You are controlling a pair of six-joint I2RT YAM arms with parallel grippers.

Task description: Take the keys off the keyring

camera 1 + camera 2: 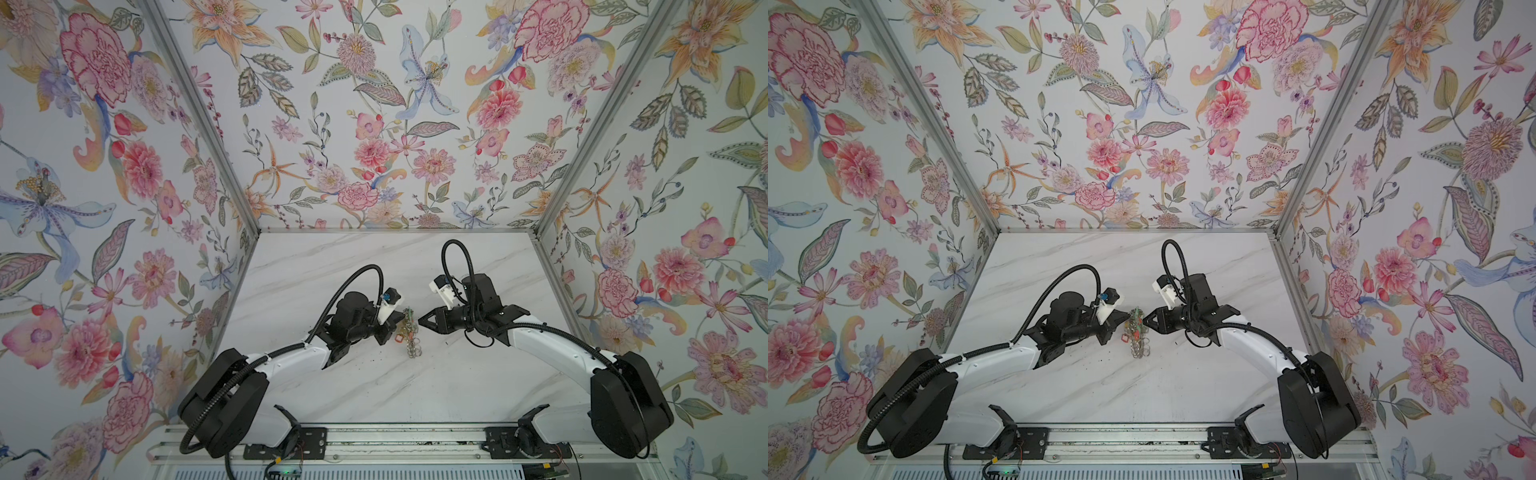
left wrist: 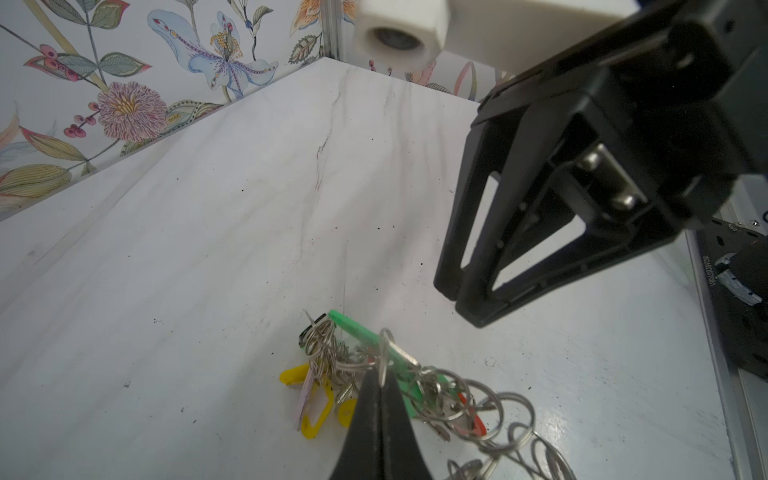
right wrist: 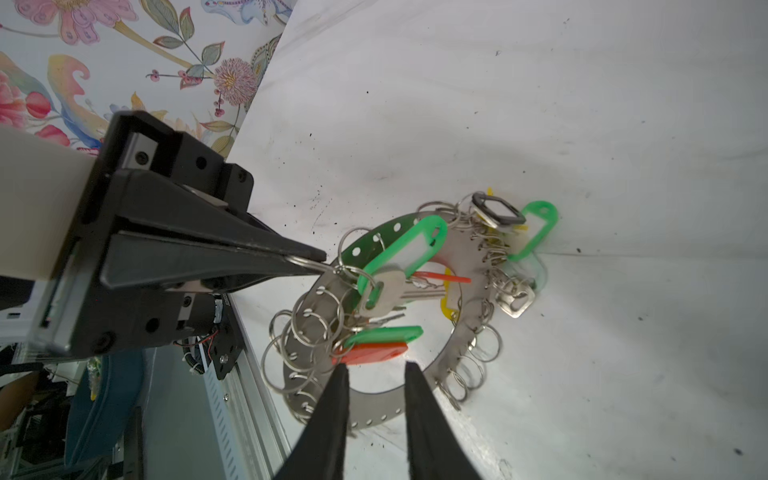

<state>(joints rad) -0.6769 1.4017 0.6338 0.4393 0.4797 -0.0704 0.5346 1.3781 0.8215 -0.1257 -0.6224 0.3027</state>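
I am two arms (image 1: 286,361) with smooth white shells and bulky rounded black joint housings (image 1: 224,399). A ribbed black cable (image 1: 365,268) arcs above each wrist. A white blocky camera mount (image 2: 399,37) sits by each wrist. My fingers (image 3: 208,257) are matte black, long, tapering to points, with open triangular frames; small black screws (image 3: 200,163) and silver bolts (image 2: 590,160) fasten them. Thin red and black wires (image 3: 199,340) show near one base.

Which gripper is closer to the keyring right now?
Left. The left gripper is shut on a small split ring hanging on the rim of the keyring; the right gripper is open, facing it from the opposite side without touching it.
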